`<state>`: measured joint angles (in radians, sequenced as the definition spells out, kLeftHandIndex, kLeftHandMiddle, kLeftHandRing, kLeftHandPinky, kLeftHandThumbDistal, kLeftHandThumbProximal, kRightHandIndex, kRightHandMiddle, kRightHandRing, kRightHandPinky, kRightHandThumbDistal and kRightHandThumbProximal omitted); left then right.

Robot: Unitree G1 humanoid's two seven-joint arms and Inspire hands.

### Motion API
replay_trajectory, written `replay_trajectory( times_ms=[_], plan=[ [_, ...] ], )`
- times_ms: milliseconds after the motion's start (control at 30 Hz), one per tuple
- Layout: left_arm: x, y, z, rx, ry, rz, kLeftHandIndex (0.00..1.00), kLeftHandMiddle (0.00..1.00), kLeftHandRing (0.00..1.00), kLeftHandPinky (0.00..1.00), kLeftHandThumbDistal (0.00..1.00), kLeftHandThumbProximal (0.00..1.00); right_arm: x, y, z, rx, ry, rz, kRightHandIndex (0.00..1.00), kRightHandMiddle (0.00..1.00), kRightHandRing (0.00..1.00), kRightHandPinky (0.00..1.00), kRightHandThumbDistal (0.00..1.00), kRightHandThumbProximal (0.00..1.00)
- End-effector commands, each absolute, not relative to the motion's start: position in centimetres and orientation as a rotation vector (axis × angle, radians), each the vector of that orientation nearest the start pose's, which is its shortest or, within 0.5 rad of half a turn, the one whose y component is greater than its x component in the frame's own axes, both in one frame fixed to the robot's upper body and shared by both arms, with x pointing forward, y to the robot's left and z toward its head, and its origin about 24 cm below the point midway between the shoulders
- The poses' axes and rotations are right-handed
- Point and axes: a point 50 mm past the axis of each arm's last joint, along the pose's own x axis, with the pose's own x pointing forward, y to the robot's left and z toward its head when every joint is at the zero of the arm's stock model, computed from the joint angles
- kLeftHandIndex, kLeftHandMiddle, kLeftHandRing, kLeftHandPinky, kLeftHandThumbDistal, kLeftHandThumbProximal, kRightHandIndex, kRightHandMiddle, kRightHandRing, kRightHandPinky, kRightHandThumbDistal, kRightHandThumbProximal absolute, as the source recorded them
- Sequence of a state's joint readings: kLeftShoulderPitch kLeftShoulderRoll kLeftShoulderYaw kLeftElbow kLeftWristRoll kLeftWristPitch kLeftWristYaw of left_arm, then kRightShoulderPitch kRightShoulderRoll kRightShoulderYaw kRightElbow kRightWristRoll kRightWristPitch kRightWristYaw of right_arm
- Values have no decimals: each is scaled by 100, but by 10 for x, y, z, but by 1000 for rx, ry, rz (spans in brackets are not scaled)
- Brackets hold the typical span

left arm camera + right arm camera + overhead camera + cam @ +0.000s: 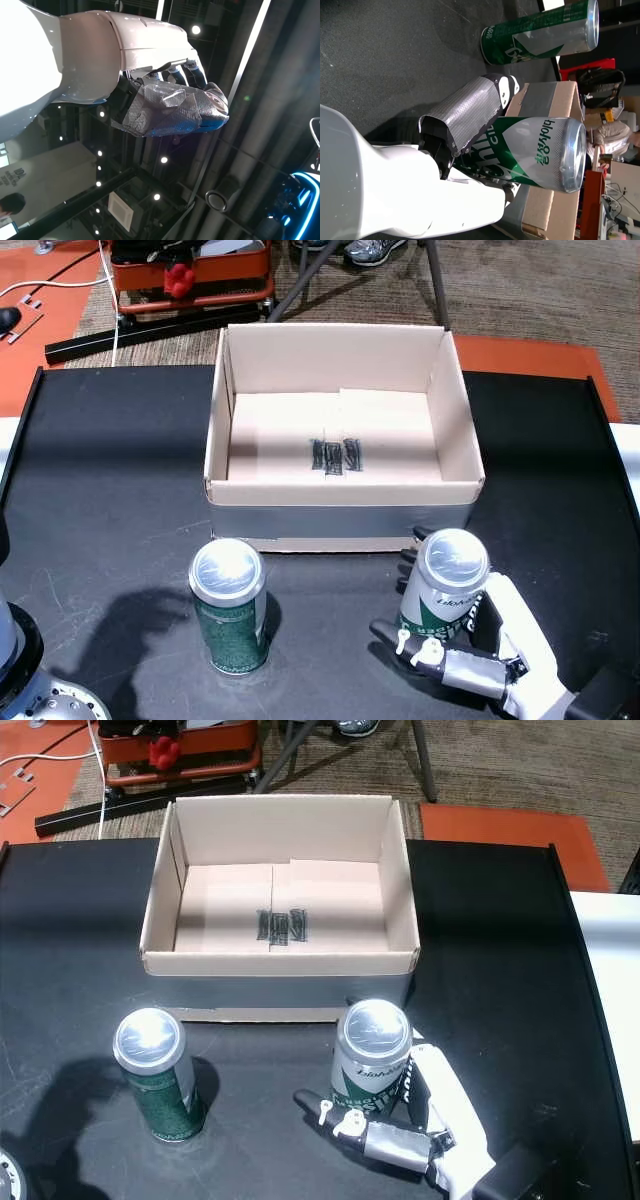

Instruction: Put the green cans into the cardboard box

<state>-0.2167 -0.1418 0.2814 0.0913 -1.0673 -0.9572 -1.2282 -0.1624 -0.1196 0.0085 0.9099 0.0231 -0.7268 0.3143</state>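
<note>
- Head views: cardboard box (340,502) holds no cans yet; both green cans stand upright on the black worktop (110,490) just in front of it. Right hand (475,645) is open around the right can (446,590); left can (229,606) untouched.
- L wrist view: left hand (175,107) against ceiling; fingers look curled, grip can't tell.
- R wrist view: fingers (465,112) still open round the can, near the box wall.
- Judgement: 0 of 2 done; lift and drop pending.

Robotics lab or demo hall: black bench (100,490) on carpet, red equipment cart (190,280), cables, exposed dark ceiling with spotlights (195,30).
</note>
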Motion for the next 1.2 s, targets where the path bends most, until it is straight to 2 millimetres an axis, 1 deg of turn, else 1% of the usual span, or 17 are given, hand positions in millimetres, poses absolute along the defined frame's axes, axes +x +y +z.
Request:
replay_trajectory(
  times_ms=[0,33,100,167,333,400,500,633,667,767,800,867,967,1000,1167],
  plan=[
    [207,175,101,-416,-1372,-198,66,73,82,84,7,77,240,-162,-46,-92,38,316,69,71,82,88,97,17],
    [207,175,102,-419,-1375,-202,66,73,82,84,8,77,240,-162,-46,-93,36,313,69,70,82,88,96,16],
    [207,175,102,-418,-1376,-212,66,73,82,84,8,78,240,-162,-46,-98,35,305,68,68,79,85,97,16],
    [207,176,101,-410,-1378,-211,66,73,82,84,6,78,241,-162,-45,-94,36,300,67,67,78,82,96,15],
    [207,176,100,-417,-1374,-204,66,72,81,83,10,77,241,-162,-46,-68,45,299,65,65,72,75,96,13],
    [207,175,100,-416,-1373,-198,66,72,82,84,7,78,242,-162,-45,-71,45,301,64,63,69,73,94,12],
    [207,176,100,-416,-1375,-206,66,73,82,84,8,78,242,-162,-45,-75,41,297,64,62,65,68,97,14],
    [206,176,101,-409,-1371,-200,66,72,82,84,9,78,242,-162,-45,-76,38,286,62,59,61,61,97,16],
    [206,176,101,-395,-1372,-190,65,73,82,84,7,79,242,-162,-45,-78,39,283,62,59,61,60,97,17],
    [206,176,100,-391,-1370,-183,66,73,82,84,7,76,242,-162,-45,-83,40,276,61,58,60,59,96,18],
    [206,177,100,-392,-1367,-185,66,73,82,84,8,76,242,-162,-45,-83,39,276,61,58,60,59,95,17],
    [206,177,100,-397,-1376,-187,66,73,82,84,5,75,242,-162,-45,-77,37,277,60,57,59,58,94,15],
    [208,177,100,-413,-1383,-205,66,73,82,84,8,75,242,-162,-45,-72,39,278,57,54,59,57,94,14],
    [208,177,100,-416,-1382,-209,66,73,82,84,9,75,242,-162,-45,-69,41,276,58,54,58,56,95,14],
    [207,176,101,-411,-1379,-200,66,72,81,84,8,76,242,-162,-45,-65,43,269,60,53,55,53,94,14]
  ],
)
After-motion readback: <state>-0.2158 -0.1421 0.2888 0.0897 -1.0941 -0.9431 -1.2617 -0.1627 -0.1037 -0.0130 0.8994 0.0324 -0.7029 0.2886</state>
